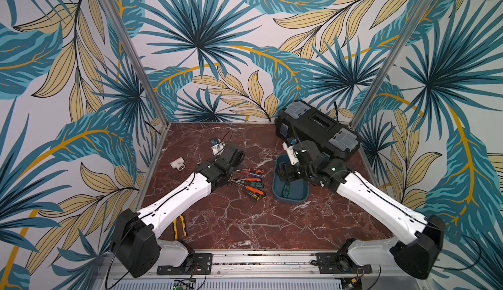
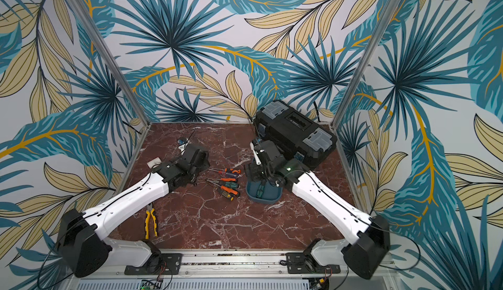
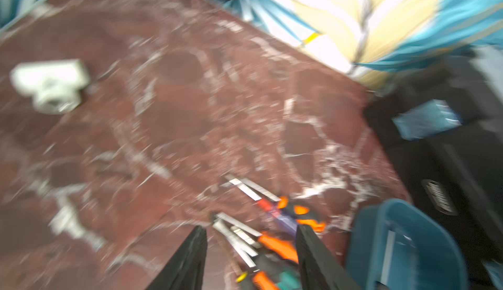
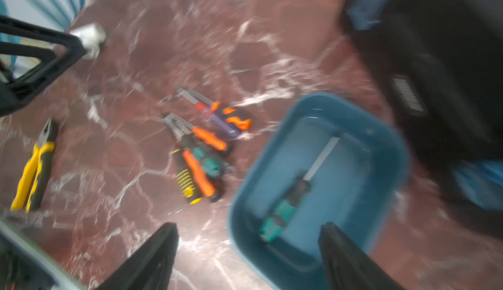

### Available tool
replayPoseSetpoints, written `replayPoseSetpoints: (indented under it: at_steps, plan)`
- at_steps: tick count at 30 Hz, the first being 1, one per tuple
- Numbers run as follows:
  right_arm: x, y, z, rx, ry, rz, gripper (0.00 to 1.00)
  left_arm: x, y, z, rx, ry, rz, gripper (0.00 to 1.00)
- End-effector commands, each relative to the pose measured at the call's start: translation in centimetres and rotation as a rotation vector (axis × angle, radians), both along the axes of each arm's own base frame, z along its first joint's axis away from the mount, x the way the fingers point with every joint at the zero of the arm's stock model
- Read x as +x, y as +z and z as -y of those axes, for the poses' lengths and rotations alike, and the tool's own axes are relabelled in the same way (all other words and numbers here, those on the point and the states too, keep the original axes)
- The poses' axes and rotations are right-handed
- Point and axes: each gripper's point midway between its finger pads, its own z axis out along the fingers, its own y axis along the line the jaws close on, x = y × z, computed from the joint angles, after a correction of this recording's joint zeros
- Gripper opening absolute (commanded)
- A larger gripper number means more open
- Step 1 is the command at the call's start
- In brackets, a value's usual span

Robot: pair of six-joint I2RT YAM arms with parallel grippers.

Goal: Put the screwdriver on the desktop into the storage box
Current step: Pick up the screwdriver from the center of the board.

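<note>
A green-handled screwdriver lies inside the storage box, which sits at 3 o'clock of the screwdriver pile on the desktop. The right gripper hangs over the box, fingers wide apart and empty. The left gripper, fingers apart, hovers at the pile's 9 o'clock side.

Robot lab cell, railed desktop, leaf-print walls

Screwdriver in storage box; screwdriver pile left.
</note>
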Motion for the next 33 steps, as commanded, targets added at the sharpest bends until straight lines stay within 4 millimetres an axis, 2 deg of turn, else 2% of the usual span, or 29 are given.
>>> replayPoseSetpoints:
  at_steps: [1, 3, 4, 6, 10, 15, 19, 25, 27, 33]
  plan:
    - [-1.0, -3.5, -4.5, -0.047, 0.144, -0.093, 0.81, -3.7, -1.6, -4.8, -0.033, 0.2, -0.01, 0.56]
    - [-0.8, -5.5, -6.5, -0.063, 0.177, -0.144, 0.77, -5.0, -2.3, -6.2, -0.048, 0.245, -0.009, 0.56]
    - [-1.6, -6.4, -8.1, -0.076, 0.212, -0.159, 0.75, -5.6, -2.6, -6.8, -0.055, 0.264, -0.012, 0.56]
    - [-1.2, -8.0, -9.2, -0.117, 0.227, -0.17, 0.7, -6.5, -3.1, -7.7, -0.061, 0.295, -0.025, 0.56]
    - [0.1, -9.3, -10.3, -0.177, 0.281, -0.152, 0.66, -7.4, -3.3, -8.4, -0.057, 0.313, -0.037, 0.56]
    - [1.2, -10.8, -10.2, -0.3, 0.373, -0.134, 0.66, -7.7, -3.7, -8.6, -0.054, 0.31, -0.051, 0.56]
    - [2.0, -12.4, -9.2, -0.366, 0.389, -0.165, 0.62, -8.1, -4.0, -8.8, -0.047, 0.321, -0.063, 0.56]
    - [2.0, -13.8, -9.1, -0.365, 0.408, -0.214, 0.57, -8.1, -3.9, -9.0, -0.045, 0.326, -0.057, 0.56]
    - [2.9, -14.4, -8.1, -0.374, 0.388, -0.235, 0.55, -8.0, -3.9, -8.9, -0.047, 0.324, -0.056, 0.56]
    - [2.8, -15.4, -8.6, -0.381, 0.435, -0.268, 0.53, -8.0, -3.8, -9.1, -0.039, 0.329, -0.05, 0.56]
